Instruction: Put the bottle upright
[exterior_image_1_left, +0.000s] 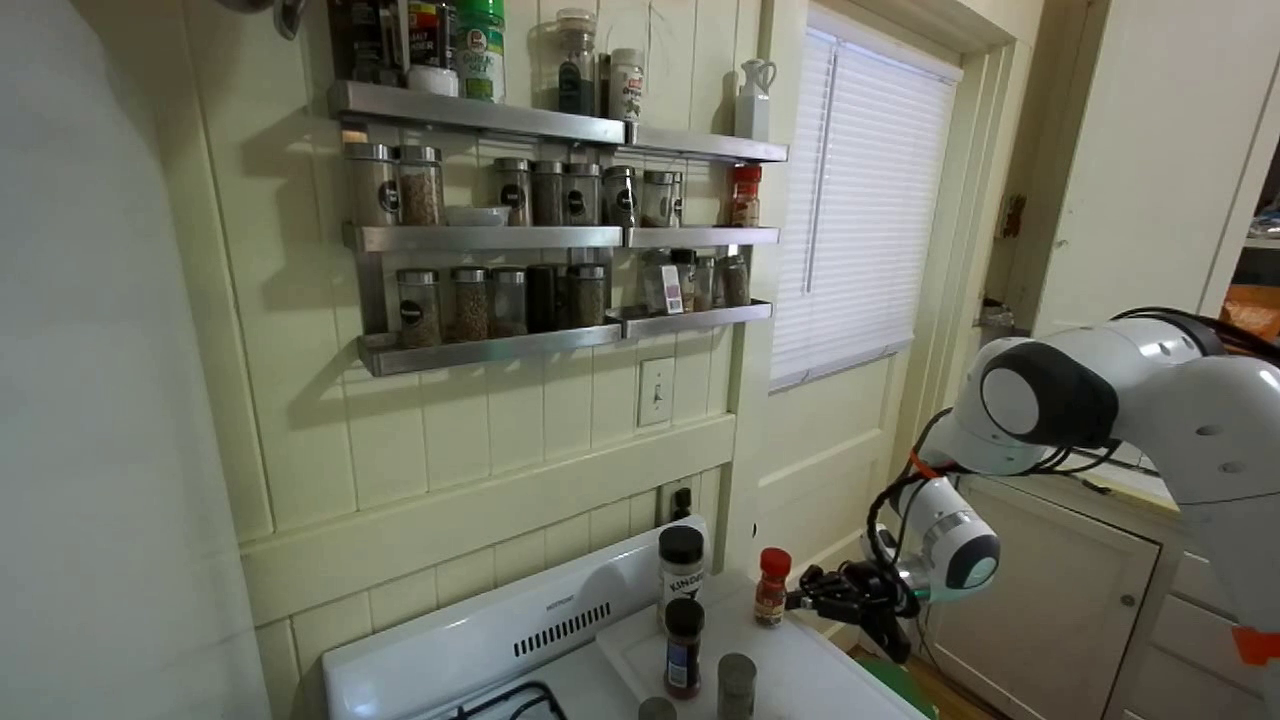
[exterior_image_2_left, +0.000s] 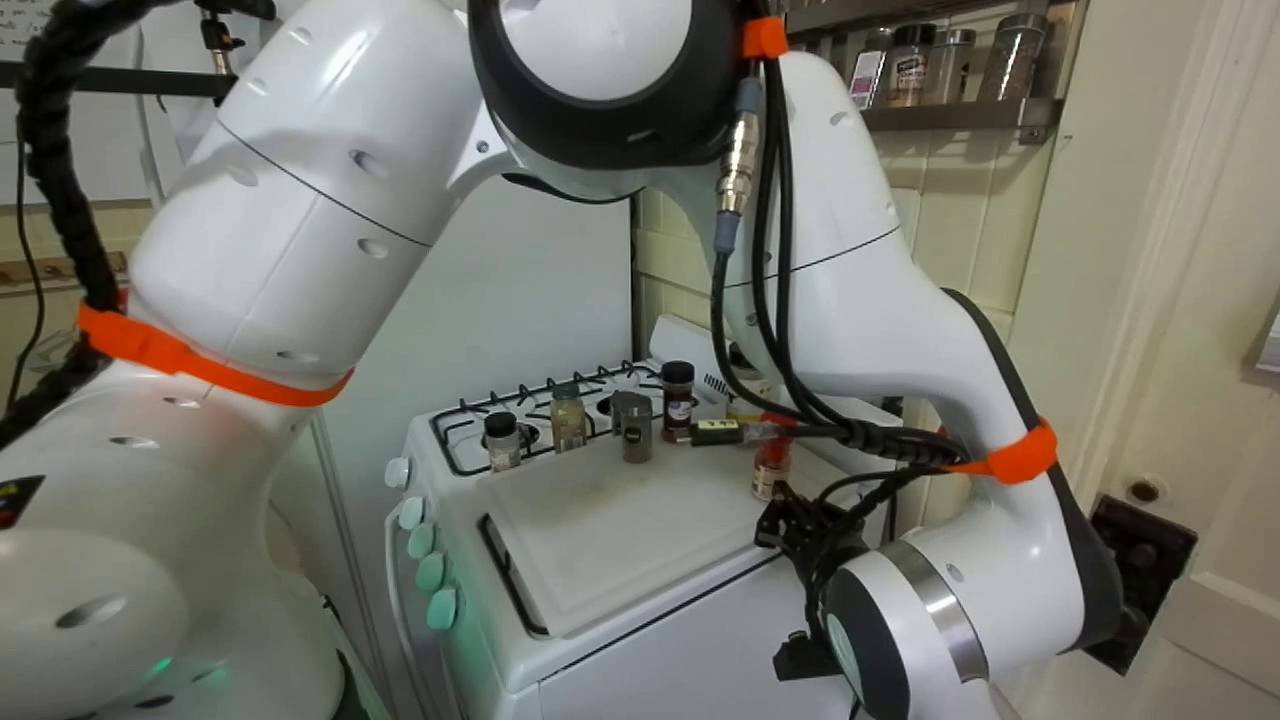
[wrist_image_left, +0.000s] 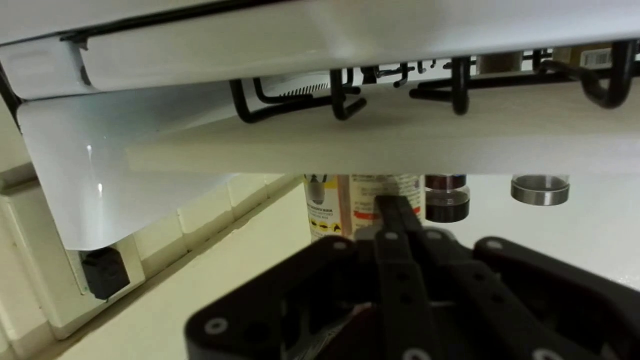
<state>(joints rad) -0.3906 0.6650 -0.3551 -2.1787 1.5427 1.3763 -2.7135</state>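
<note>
White board (exterior_image_2_left: 590, 520) on stove (exterior_image_2_left: 640, 650), red-capped bottle (exterior_image_1_left: 771, 592) upright, tool (wrist_image_left: 394, 204) beside it, jaws together, cream panelled wall (exterior_image_1_left: 490, 430)

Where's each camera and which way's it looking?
An exterior view: away from the arm, facing shelves above the stove; arm at picture's right.
An exterior view: close to the arm, facing stove knobs; arm looms large.
Wrist view: on the arm, upside down, facing jars past the gripper.
Both exterior views share arm, stove, reddish bottle.
</note>
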